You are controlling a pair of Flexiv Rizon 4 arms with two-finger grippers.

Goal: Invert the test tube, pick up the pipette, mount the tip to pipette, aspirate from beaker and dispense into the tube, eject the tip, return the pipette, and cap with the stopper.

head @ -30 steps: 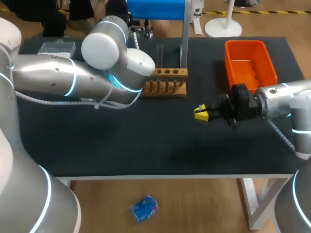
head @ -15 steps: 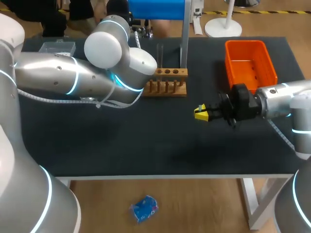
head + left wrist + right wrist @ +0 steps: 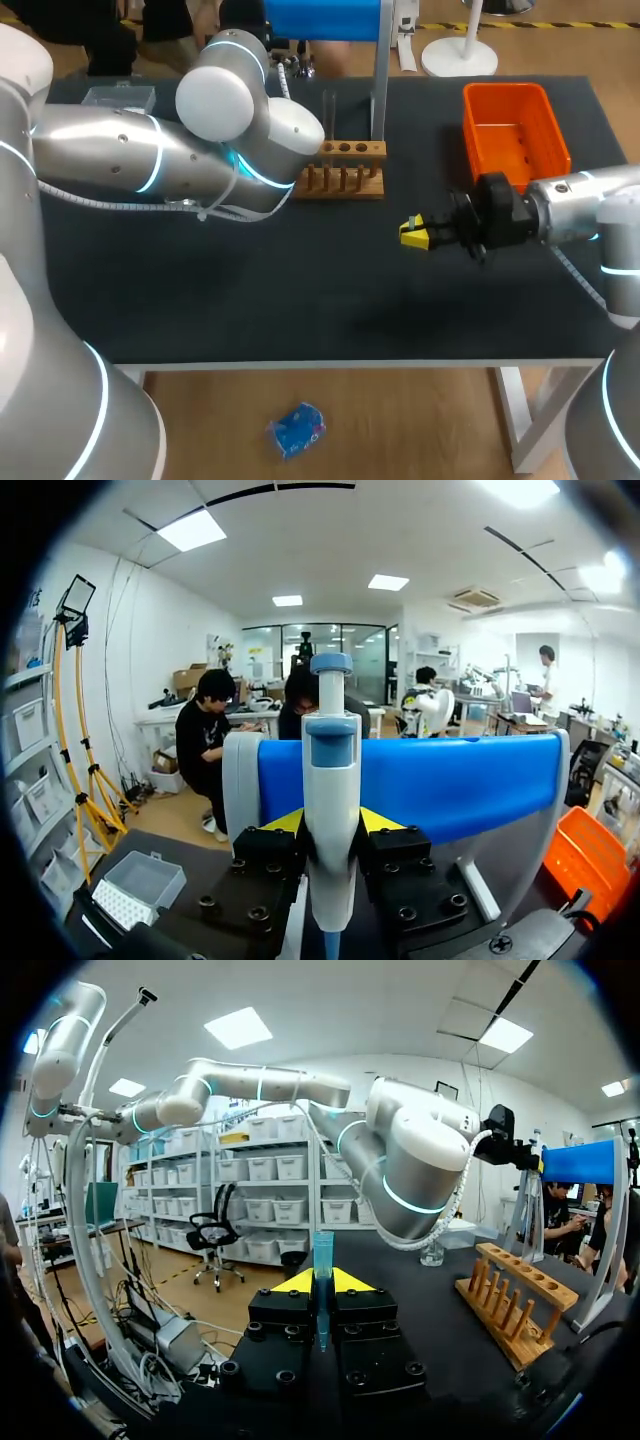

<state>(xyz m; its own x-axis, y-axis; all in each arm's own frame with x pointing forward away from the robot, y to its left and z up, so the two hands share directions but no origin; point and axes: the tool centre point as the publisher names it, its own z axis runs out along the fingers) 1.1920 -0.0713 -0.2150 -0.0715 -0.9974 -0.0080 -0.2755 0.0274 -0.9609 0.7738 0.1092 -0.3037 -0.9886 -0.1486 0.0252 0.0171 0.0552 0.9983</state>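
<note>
My left gripper [image 3: 331, 822] is shut on the white and blue pipette [image 3: 331, 750], which stands upright between its yellow tips right in front of the blue pipette stand [image 3: 450, 785]. In the head view that gripper is hidden behind my left arm [image 3: 240, 120], at the back of the table. My right gripper [image 3: 413, 233] hovers over the table's middle, right of centre. In the right wrist view it [image 3: 323, 1282] is shut on a clear bluish test tube [image 3: 323, 1250] that points upward. The glass beaker [image 3: 432, 1253] stands beyond it, under my left arm.
A wooden tube rack [image 3: 343, 170] stands at the back centre beside the stand's pole [image 3: 380, 80]. An orange bin [image 3: 515, 130] sits at the back right. A clear tip box [image 3: 118, 97] is at the back left.
My left arm's elbow has crept slightly to the right and back. The right arm has kept still.
</note>
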